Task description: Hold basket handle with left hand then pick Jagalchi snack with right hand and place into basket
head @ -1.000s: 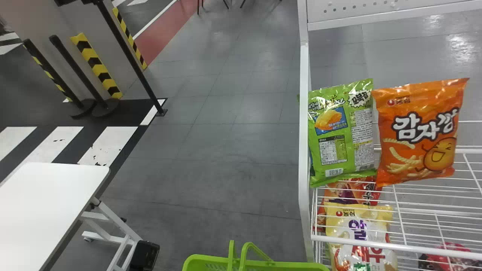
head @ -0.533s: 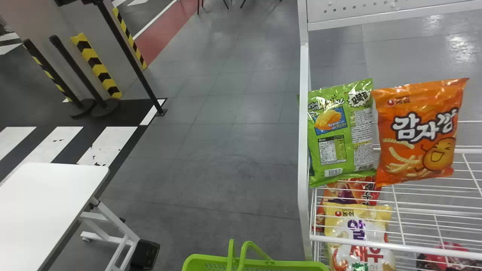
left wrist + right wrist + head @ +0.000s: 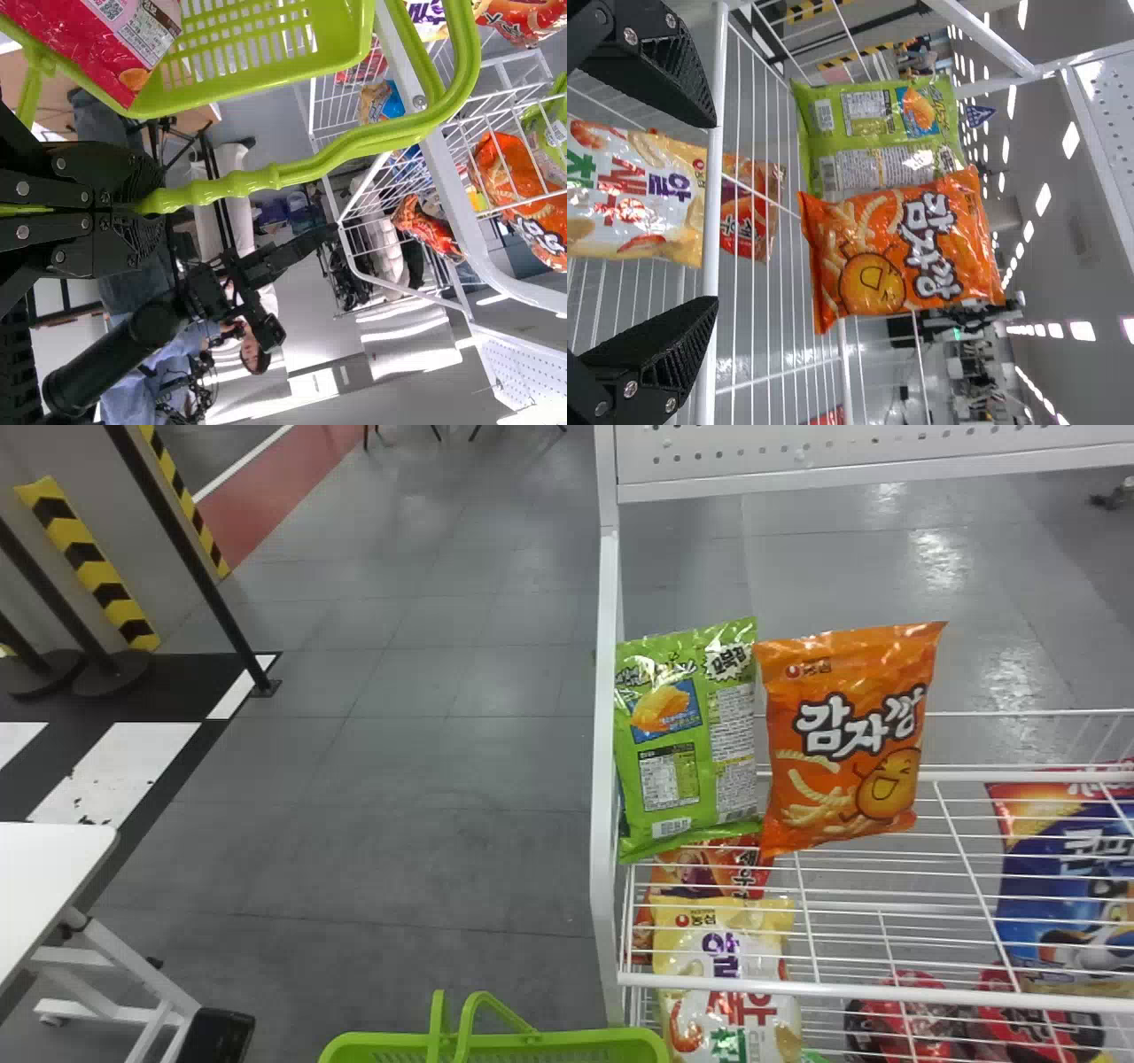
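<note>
The orange Gamjakkang snack bag (image 3: 846, 740) stands on the upper wire shelf, right beside a green bag (image 3: 687, 735). The green basket (image 3: 567, 1038) shows at the bottom edge of the head view. In the left wrist view my left gripper (image 3: 146, 208) is closed around the green basket handle (image 3: 292, 173), and a red package (image 3: 124, 44) lies in the basket. My right gripper (image 3: 709, 217) is open in the right wrist view, its fingers wide apart, short of the orange Gamjakkang bag (image 3: 899, 252) with nothing between them.
White shelf wires and a front rail (image 3: 711, 212) run close by the right fingers. A yellow-and-white bag (image 3: 726, 983) sits on the level below, with a blue bag (image 3: 1067, 877) farther right. A white table (image 3: 49, 859) stands at the left.
The head view has turned to the right, so shelf, bags and basket appear farther left and the blue bag has come into view.
</note>
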